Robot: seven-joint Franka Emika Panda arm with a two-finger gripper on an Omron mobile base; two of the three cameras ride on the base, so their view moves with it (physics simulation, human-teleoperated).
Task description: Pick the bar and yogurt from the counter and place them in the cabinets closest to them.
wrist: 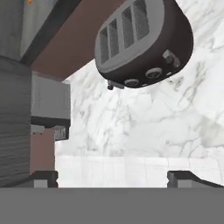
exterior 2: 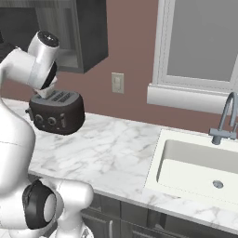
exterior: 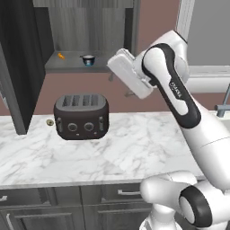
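The yogurt, a tiny dark cup with a pale rim, stands upright on the grey shelf of the open dark wall cabinet. My gripper hangs in front of the cabinet, to the right of the shelf and slightly below it, apart from the cup. In the hand view the gripper is open with nothing between its fingertips, and it looks down on the white marble counter. The bar is out of view.
A dark toaster stands on the counter under the shelf, with a tiny greenish-yellow round thing to its left. A small orange thing lies on the shelf. The cabinet door stands open at left. A sink and faucet lie to the right.
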